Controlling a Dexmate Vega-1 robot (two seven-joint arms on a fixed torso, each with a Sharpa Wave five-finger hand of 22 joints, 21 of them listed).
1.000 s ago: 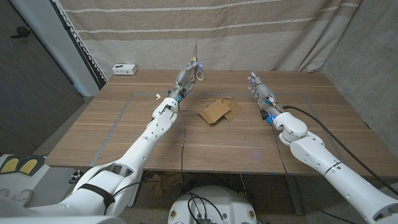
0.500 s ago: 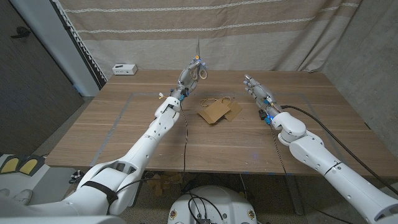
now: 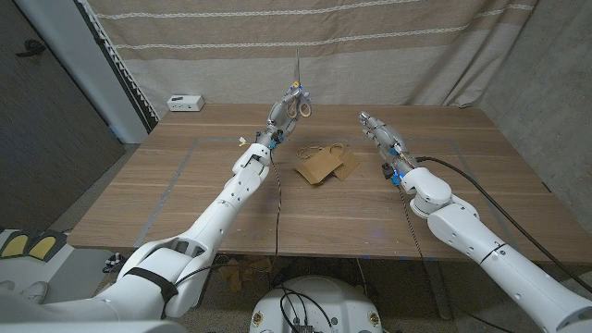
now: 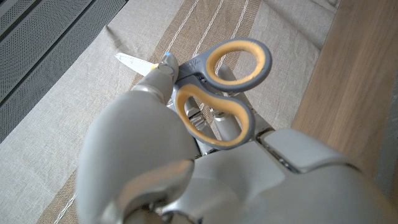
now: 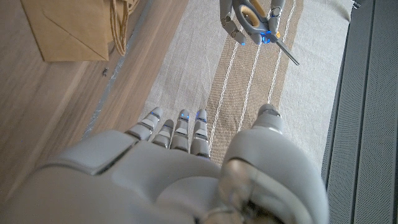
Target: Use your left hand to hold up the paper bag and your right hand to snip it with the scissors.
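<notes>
Above the table's far side, at about twelve o'clock, the left robot hand [image 3: 285, 109] grips the scissors [image 3: 296, 96] around the pivot, their yellow-lined loops free, blades pointing straight up, though the task gives the cutting to the other side; this looks like a handover pose. At two o'clock the right robot hand [image 3: 381, 135] hangs with fingers apart and nothing in it. Between them the paper bag [image 3: 317, 166] lies flat on the table [image 3: 185, 203], well clear of every edge, with open wood all round.
</notes>
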